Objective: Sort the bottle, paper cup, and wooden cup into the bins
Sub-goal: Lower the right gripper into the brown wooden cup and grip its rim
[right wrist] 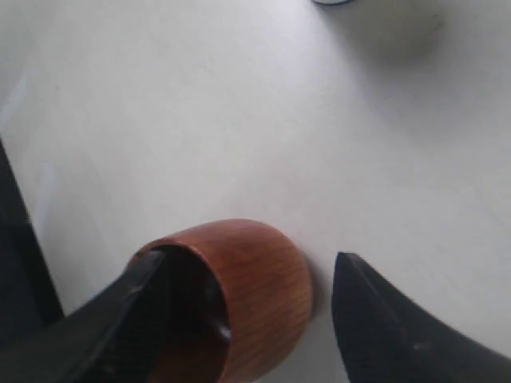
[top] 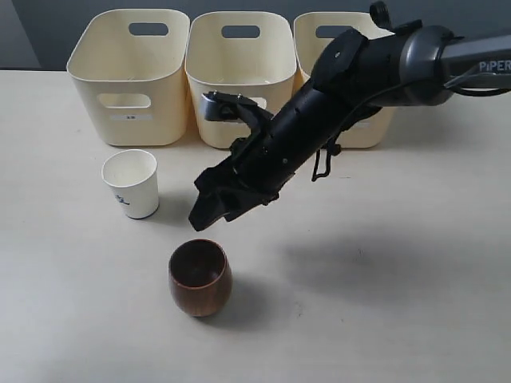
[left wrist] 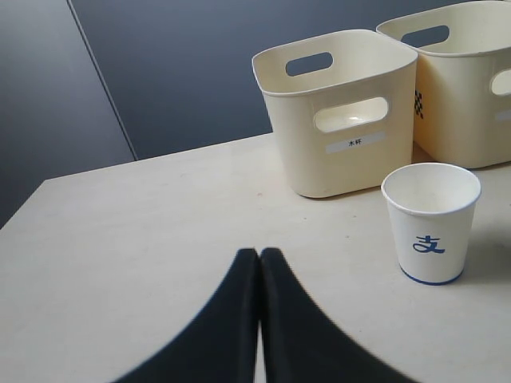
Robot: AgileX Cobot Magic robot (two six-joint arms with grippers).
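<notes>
Risk at the right gripper: it's angled down at the wooden cup on a slant, w/ one finger over the cup's mouth and the other outside the wall, so closing from here could pinch only the rim. The cup is glossy and barrel-shaped, so it'd prob squirt out or tip, then roll across the table toward the paper cup. A finger landing on the rim instead of past it would knock the cup over too. Jaws stand wide apart, nothing held. The right wrist view shows a clear gap btwn the outer finger and the cup wall; can't tell if the inner finger touches the rim. Wooden cup sits upright just below the tips, near the table's front. Paper cup is upright, near, left of it and further back in the exterior view. Three bins stand in a row at the back, the rightmost partly hidden by the arm. Bottle isn't seen in any view. Left gripper is well above bare table, fingers pressed together, empty
</notes>
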